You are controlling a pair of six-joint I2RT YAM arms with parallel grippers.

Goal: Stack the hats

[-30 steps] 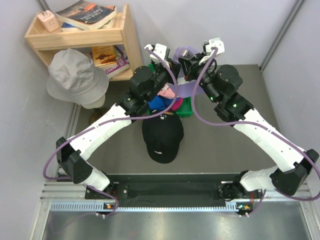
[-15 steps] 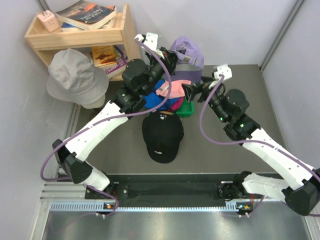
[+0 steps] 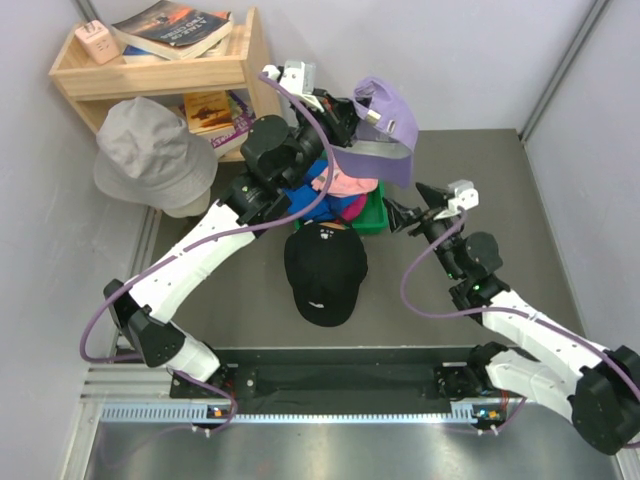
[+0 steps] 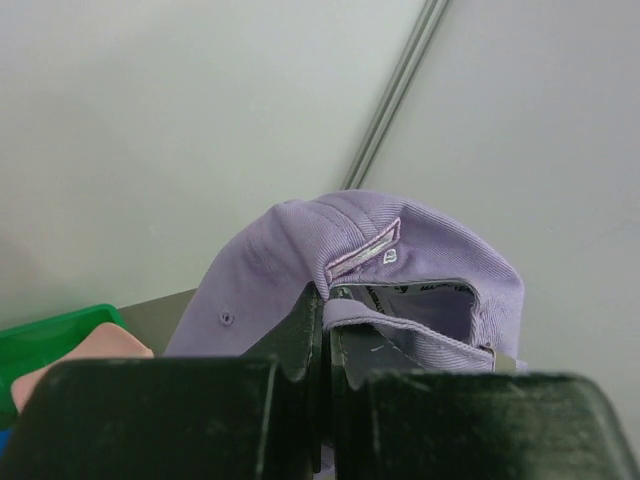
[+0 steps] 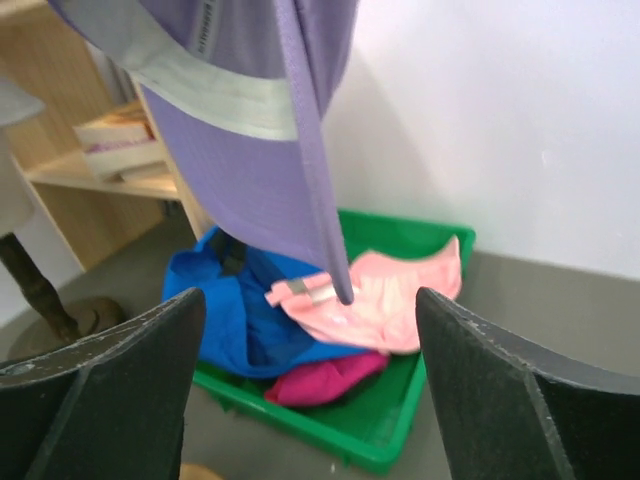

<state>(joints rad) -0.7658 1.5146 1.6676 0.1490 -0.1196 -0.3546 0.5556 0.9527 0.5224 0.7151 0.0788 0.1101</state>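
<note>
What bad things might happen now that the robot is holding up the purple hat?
1. The left gripper pinches the lavender cap only by its thin back strap. It may slip out and land in the green bin instead of on the black cap.
2. The cap's brim hangs above the pink cap, near the open right gripper, and might snag either when moved.

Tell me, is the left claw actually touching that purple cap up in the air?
Touching. The left wrist view shows the left gripper pinched shut on the rear edge of the lavender cap.
</note>
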